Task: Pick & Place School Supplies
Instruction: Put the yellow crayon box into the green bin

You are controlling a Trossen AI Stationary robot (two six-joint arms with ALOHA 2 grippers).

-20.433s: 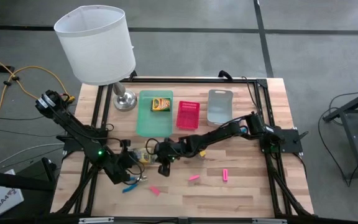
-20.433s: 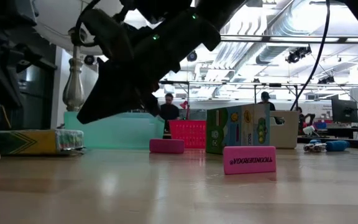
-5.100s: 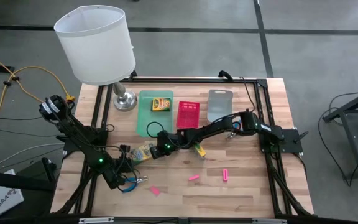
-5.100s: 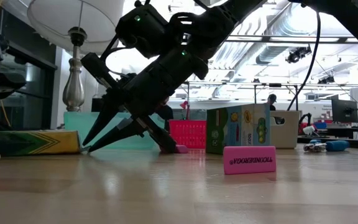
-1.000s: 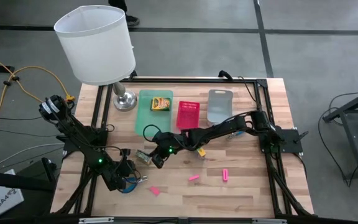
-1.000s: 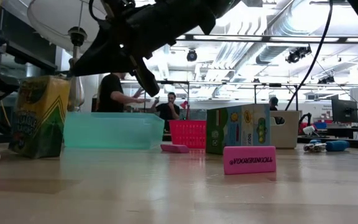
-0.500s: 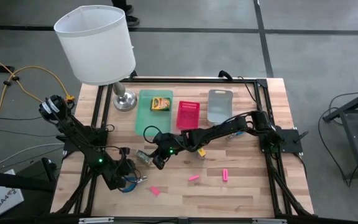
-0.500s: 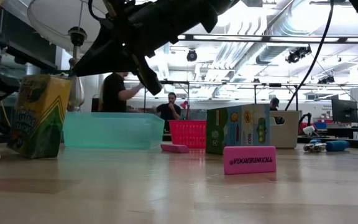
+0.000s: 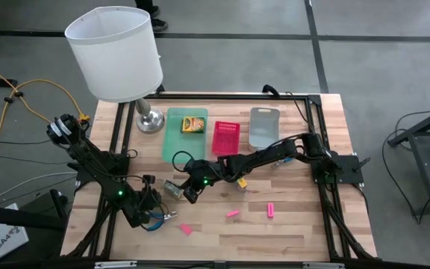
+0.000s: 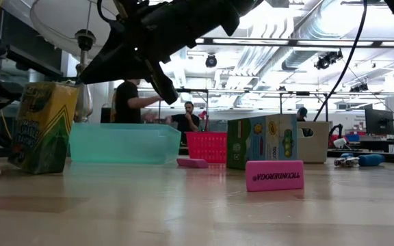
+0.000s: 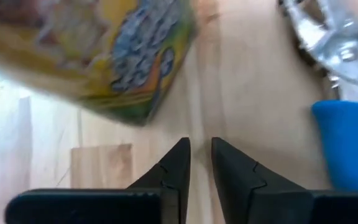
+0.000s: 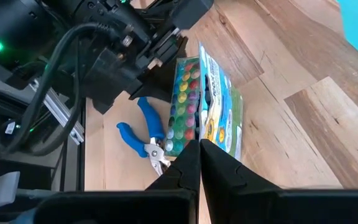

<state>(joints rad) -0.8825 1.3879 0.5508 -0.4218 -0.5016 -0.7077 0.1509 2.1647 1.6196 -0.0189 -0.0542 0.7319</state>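
Observation:
A yellow-and-green crayon box point(image 10: 43, 126) stands tilted on its lower end at the table's left point(image 9: 172, 187). My right gripper point(image 12: 199, 144) reaches in from the right, shut, its tips at the box's upper corner. My left gripper point(image 11: 200, 144) hovers just left of the box, pointing steeply down. Its fingers are a narrow gap apart with only bare table between them. A blue-handled metal tool point(image 11: 347, 146) lies beside it point(image 9: 155, 223). A second crayon box point(image 9: 193, 124) lies in the green tray point(image 9: 179, 149). A third point(image 10: 262, 141) stands under my right arm. My right gripper's shut fingertips stand at the upper corner point(image 10: 72, 87) of the tilted crayon box, coming from the table's right and slanting down. I cannot tell whether they touch it. The box rests on its lower end and leans toward the fingers.
A white-shaded lamp point(image 9: 118, 52) stands at the far left. A pink tray point(image 9: 225, 138) and a grey tray point(image 9: 263, 127) sit to the right of the green one. Pink erasers point(image 9: 232, 213) point(image 9: 271, 210) point(image 9: 186, 229) lie on the near half. People stand in the room beyond.

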